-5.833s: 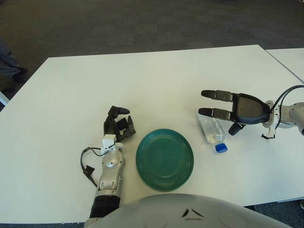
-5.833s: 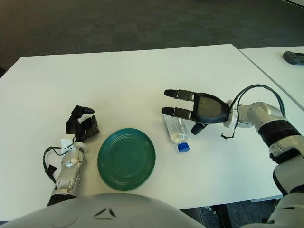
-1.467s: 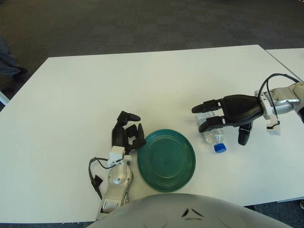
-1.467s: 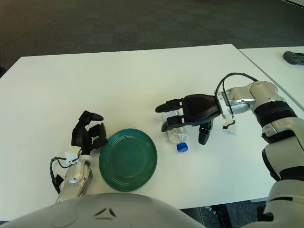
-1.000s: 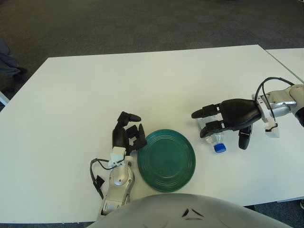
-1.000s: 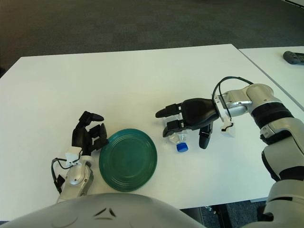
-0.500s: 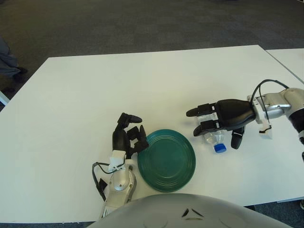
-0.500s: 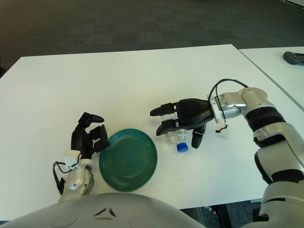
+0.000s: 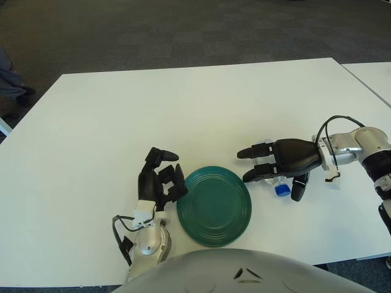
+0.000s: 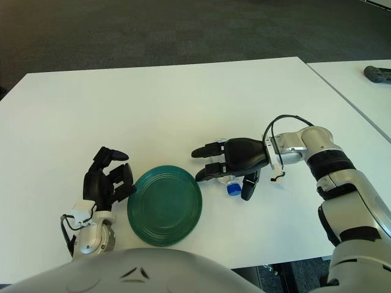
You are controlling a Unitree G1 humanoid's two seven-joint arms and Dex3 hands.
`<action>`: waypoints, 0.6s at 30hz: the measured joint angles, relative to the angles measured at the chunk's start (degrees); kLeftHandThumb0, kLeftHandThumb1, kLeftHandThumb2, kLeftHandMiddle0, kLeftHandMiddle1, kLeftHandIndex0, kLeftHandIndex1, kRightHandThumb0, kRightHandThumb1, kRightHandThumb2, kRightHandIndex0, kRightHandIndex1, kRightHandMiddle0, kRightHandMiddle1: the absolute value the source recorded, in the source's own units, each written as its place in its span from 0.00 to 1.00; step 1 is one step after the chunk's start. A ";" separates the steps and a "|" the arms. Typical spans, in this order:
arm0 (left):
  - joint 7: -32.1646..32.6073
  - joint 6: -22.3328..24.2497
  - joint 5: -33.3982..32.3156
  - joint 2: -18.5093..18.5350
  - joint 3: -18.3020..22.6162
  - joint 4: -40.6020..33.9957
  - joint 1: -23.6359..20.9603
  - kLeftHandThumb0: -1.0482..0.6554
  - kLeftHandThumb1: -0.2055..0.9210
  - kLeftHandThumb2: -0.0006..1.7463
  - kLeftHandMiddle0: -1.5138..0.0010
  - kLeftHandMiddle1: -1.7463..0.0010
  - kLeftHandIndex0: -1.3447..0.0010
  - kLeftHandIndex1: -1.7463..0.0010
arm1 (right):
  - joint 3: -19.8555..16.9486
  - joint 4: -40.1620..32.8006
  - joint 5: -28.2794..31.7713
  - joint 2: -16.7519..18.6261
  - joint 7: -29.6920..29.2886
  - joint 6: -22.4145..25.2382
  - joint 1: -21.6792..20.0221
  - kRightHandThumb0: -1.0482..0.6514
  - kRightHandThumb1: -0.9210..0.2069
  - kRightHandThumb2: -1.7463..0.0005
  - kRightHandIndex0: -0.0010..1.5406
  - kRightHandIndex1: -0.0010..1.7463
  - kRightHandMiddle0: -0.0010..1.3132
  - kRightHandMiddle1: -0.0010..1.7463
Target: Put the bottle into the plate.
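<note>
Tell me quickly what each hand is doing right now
Left hand: curled, holding nothing, beside the green plate.
Right hand: over the bottle, fingers extended around it; cannot tell whether it grips.

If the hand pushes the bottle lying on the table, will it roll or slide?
The bottle lies on its side under the right hand, so it probably rolls easily. It looks like clear thin plastic with a blue cap, likely light, and may dent if squeezed.
</note>
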 measured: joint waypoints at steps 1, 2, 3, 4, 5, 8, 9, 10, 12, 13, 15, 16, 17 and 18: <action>-0.01 0.00 0.03 0.03 0.00 -0.26 0.31 0.34 0.49 0.73 0.15 0.00 0.56 0.00 | -0.01 -0.02 -0.16 0.00 -0.22 0.04 0.01 0.07 0.00 0.64 0.10 0.00 0.00 0.17; -0.02 0.01 0.04 0.04 0.00 -0.46 0.58 0.34 0.49 0.73 0.14 0.00 0.56 0.00 | -0.01 -0.03 -0.49 0.00 -0.55 0.13 0.03 0.07 0.00 0.64 0.10 0.00 0.00 0.17; -0.04 0.03 0.04 0.05 0.00 -0.64 0.87 0.34 0.49 0.73 0.14 0.00 0.56 0.00 | -0.01 -0.07 -0.89 0.00 -0.83 0.25 0.08 0.07 0.00 0.65 0.11 0.00 0.00 0.17; -0.06 0.13 0.07 0.05 0.00 -0.85 1.18 0.34 0.49 0.73 0.14 0.00 0.56 0.00 | 0.00 -0.08 -1.56 0.00 -1.33 0.55 0.12 0.08 0.00 0.65 0.11 0.00 0.00 0.18; -0.07 0.24 0.10 0.05 0.02 -1.08 1.51 0.34 0.49 0.73 0.14 0.00 0.56 0.00 | 0.03 -0.07 -2.27 0.01 -2.08 1.03 0.21 0.08 0.00 0.65 0.11 0.00 0.00 0.18; -0.07 0.84 0.24 0.08 0.05 -1.80 2.28 0.34 0.49 0.74 0.14 0.00 0.55 0.00 | 0.43 0.03 -4.89 0.01 -5.14 2.66 0.63 0.09 0.00 0.65 0.11 0.00 0.00 0.19; -0.07 1.02 0.30 0.10 0.06 -2.02 2.56 0.33 0.48 0.74 0.14 0.00 0.55 0.00 | 0.61 0.03 -5.66 0.01 -6.29 3.16 0.86 0.09 0.00 0.65 0.11 0.00 0.00 0.20; -0.07 1.19 0.38 0.13 0.06 -2.27 2.83 0.33 0.48 0.74 0.14 0.00 0.55 0.00 | 0.86 0.03 -6.43 0.01 -7.44 3.68 1.14 0.09 0.00 0.65 0.11 0.00 0.00 0.20; -0.07 1.52 0.54 0.18 0.06 -2.66 3.30 0.33 0.48 0.74 0.14 0.00 0.55 0.00 | 1.53 0.04 -7.73 0.01 -9.75 4.71 1.65 0.09 0.00 0.65 0.12 0.00 0.00 0.20; -0.07 1.61 0.70 0.20 0.06 -2.82 3.52 0.33 0.48 0.74 0.14 0.00 0.55 0.00 | 2.13 0.04 -8.46 0.01 -10.95 5.24 1.79 0.09 0.00 0.65 0.12 0.01 0.00 0.21; -0.07 1.82 0.96 0.24 0.06 -3.15 3.80 0.33 0.48 0.74 0.14 0.00 0.55 0.00 | 3.04 0.04 -9.55 0.00 -13.27 6.17 1.93 0.09 0.00 0.65 0.12 0.01 0.00 0.21; -0.07 1.94 1.04 0.28 0.06 -3.42 3.99 0.33 0.48 0.74 0.14 0.00 0.55 0.00 | 3.59 0.00 -10.21 0.00 -14.67 6.70 1.93 0.09 0.00 0.65 0.12 0.01 0.00 0.21; -0.08 1.98 1.13 0.31 0.06 -3.68 4.16 0.33 0.48 0.74 0.14 0.00 0.55 0.00 | 4.20 -0.02 -10.70 -0.02 -16.04 7.22 1.93 0.09 0.00 0.65 0.12 0.01 0.00 0.21; -0.08 1.98 1.20 0.34 0.06 -3.86 4.29 0.33 0.48 0.74 0.14 0.00 0.55 0.00 | 4.69 -0.06 -11.10 -0.04 -17.08 7.64 1.93 0.10 0.00 0.65 0.12 0.01 0.00 0.21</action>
